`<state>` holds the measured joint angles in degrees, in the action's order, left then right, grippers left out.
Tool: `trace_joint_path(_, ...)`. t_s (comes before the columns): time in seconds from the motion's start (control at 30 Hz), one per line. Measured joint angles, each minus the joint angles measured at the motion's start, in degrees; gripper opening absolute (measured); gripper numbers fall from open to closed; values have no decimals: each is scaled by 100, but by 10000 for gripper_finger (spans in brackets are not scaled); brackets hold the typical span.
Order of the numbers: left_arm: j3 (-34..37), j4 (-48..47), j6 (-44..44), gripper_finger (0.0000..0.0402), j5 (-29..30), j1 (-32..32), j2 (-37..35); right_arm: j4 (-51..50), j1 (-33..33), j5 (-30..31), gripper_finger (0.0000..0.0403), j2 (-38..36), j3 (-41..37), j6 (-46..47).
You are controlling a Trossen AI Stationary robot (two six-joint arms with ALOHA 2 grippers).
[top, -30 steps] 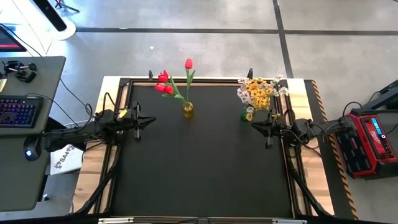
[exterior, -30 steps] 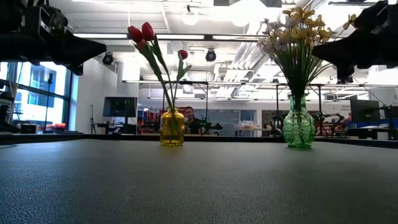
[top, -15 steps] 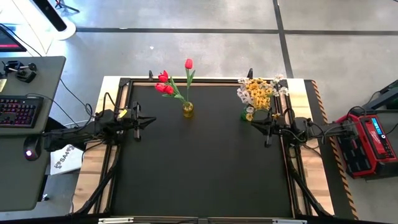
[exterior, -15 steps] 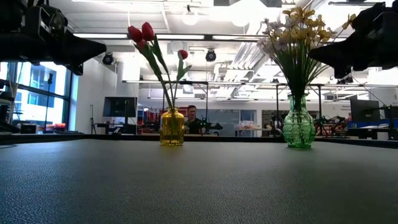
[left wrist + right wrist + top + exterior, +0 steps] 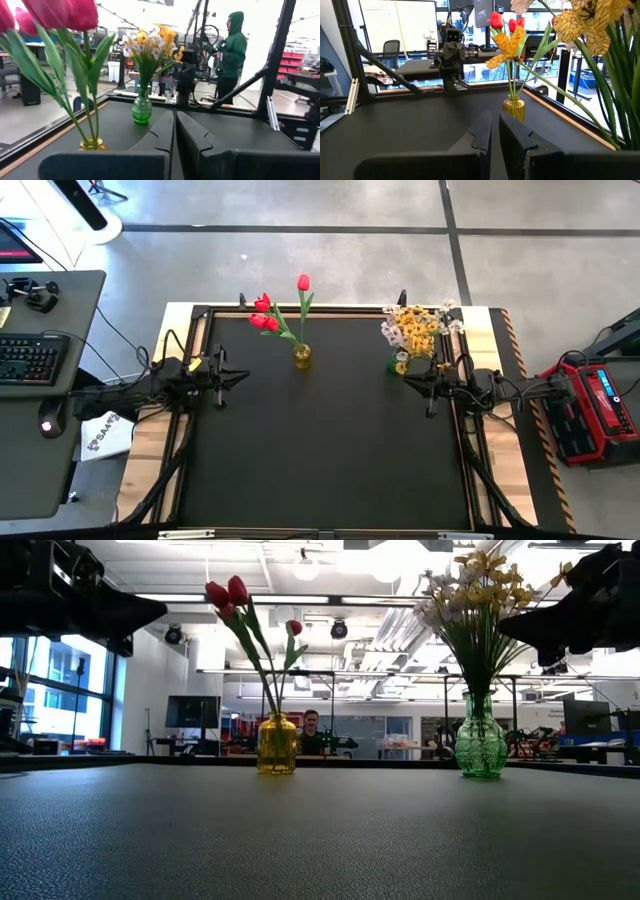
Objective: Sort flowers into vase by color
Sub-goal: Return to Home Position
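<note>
Both vases sit toward the far edge of the black tabletop, well apart from each other. The red tulips stand in the yellow glass vase. The yellow and white blossom sprays are bunched together in the green glass vase. The left claw hangs over the left side of the tabletop, pointing inward, its 2 fingers pressed together with nothing between them. Same deal for the right claw: closed and empty, just beside the green vase. Through the left wrist view, a person in a green hoodie stands in the room beyond.
</note>
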<state>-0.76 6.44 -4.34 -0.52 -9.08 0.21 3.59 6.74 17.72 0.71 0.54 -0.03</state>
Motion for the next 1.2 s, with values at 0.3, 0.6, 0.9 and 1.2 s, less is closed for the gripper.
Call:
trace_joint_path(0.3,2,-83,-2,8,-27,30,26,-2,0,-17,21,2,0,0)
trace_joint_path(0.6,2,-83,-2,8,-28,28,28,-3,0,-15,21,2,0,2)
trace_joint_path(0.9,2,-61,236,8,-28,28,30,-42,0,-163,21,28,-2,214)
trace_joint_path(1.2,2,-72,1087,8,-28,28,30,-92,0,-599,21,294,-2,593)
